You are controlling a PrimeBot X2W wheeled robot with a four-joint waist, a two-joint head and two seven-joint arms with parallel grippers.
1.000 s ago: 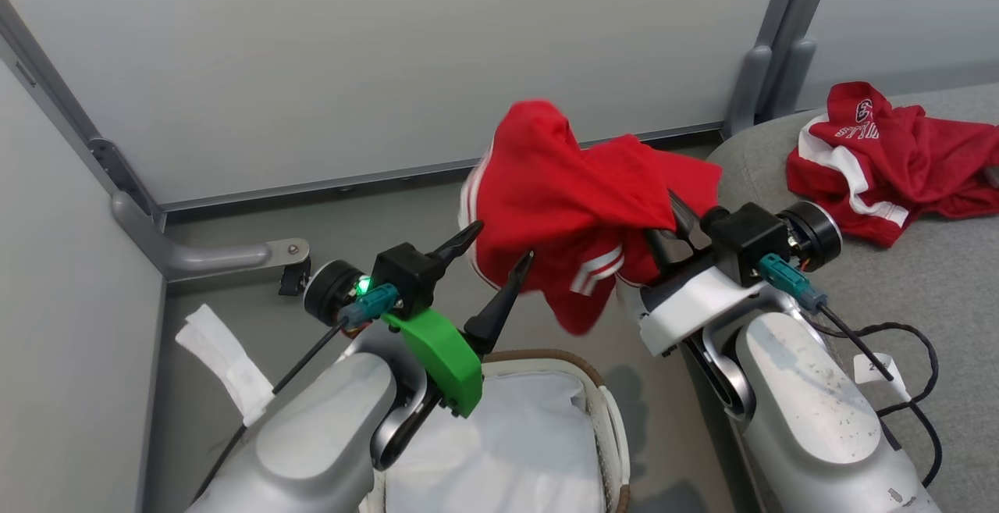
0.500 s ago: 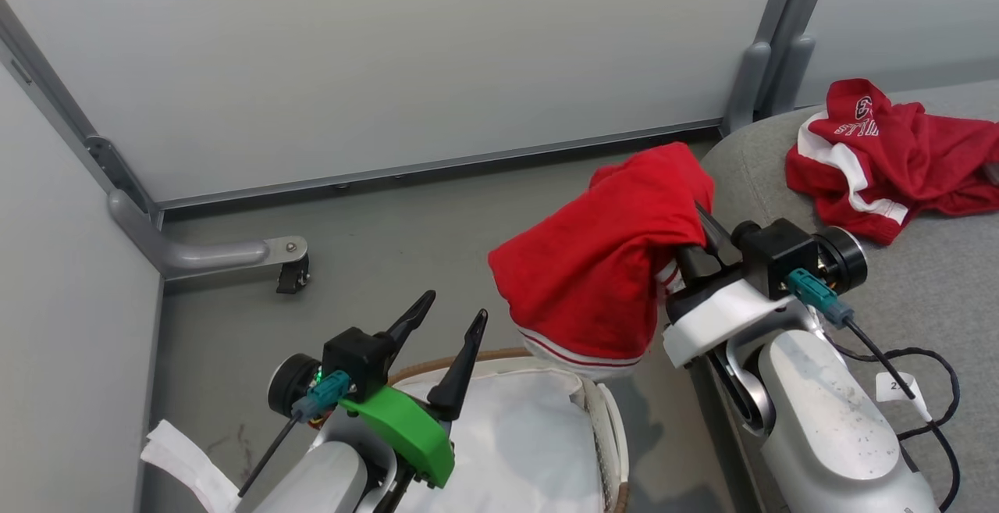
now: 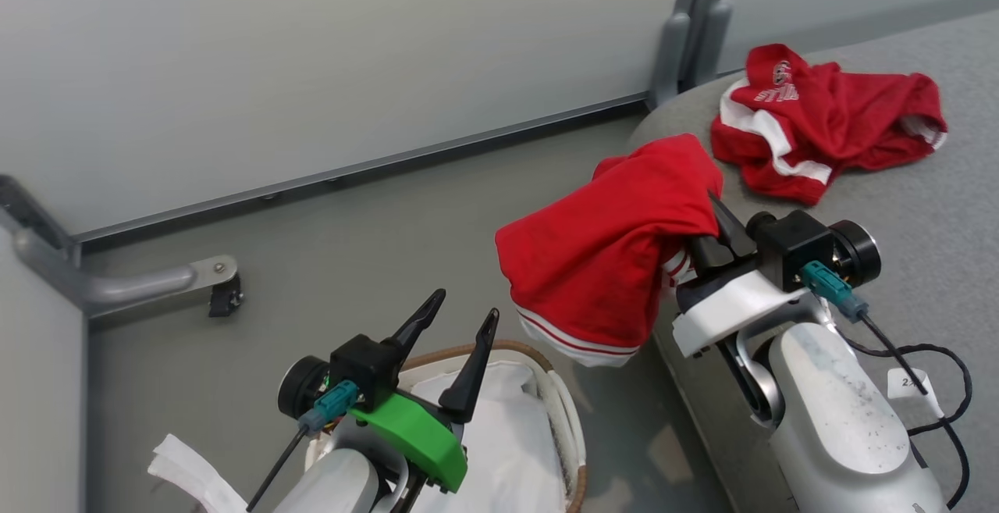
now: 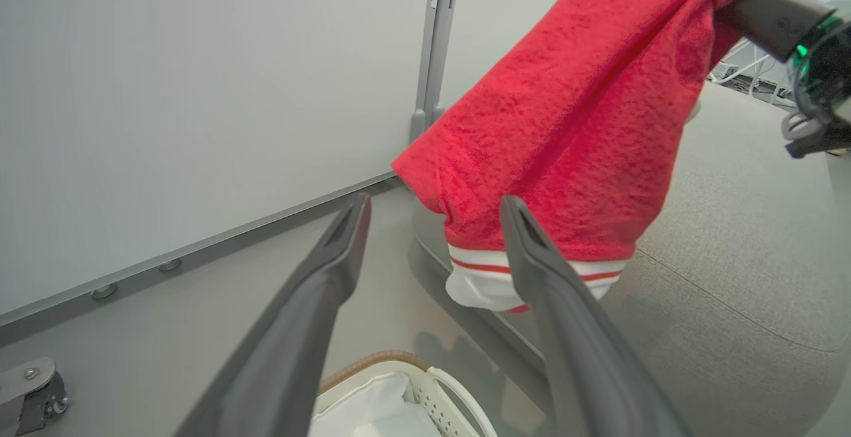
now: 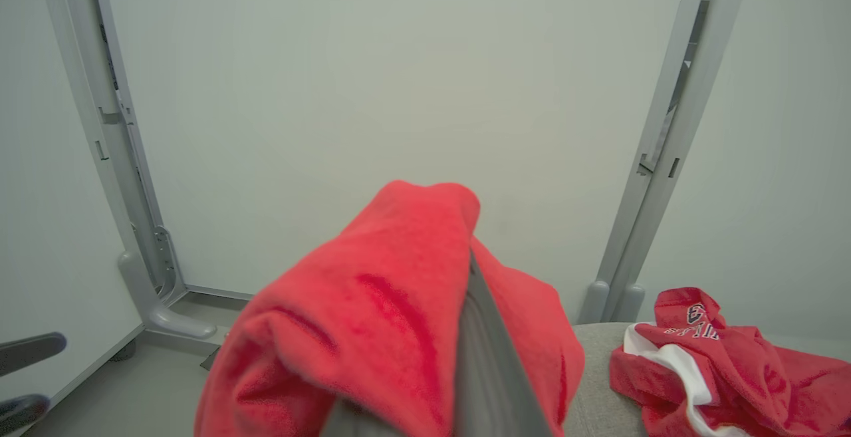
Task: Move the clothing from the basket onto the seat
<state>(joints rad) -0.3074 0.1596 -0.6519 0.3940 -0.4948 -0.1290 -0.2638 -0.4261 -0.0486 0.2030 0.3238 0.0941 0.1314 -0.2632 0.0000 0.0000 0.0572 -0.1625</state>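
Note:
A red garment (image 3: 609, 255) with white-striped hem hangs from my right gripper (image 3: 714, 212), which is shut on it; the cloth covers the fingertips. It dangles over the floor at the rounded corner of the grey seat (image 3: 936, 224), above and right of the basket (image 3: 558, 404). The right wrist view has the same garment (image 5: 372, 330) draped over a finger (image 5: 485, 357). Another red garment (image 3: 827, 130) with white lettering lies crumpled on the seat. My left gripper (image 3: 467, 302) stands open and holds nothing, over the basket's white liner (image 3: 499, 443). Beyond its fingers (image 4: 332, 264) hangs the garment (image 4: 572, 124).
Grey partition walls close off the back and left. A metal partition foot with a caster (image 3: 222, 294) stands on the floor at the left. A white fabric strip (image 3: 187, 474) hangs from my left arm's cable. A black cable (image 3: 936, 388) loops on the seat by my right arm.
The camera has turned right. My right gripper carried the garment right to the seat's corner, and it now hangs down. My left gripper dropped back over the basket, still open.

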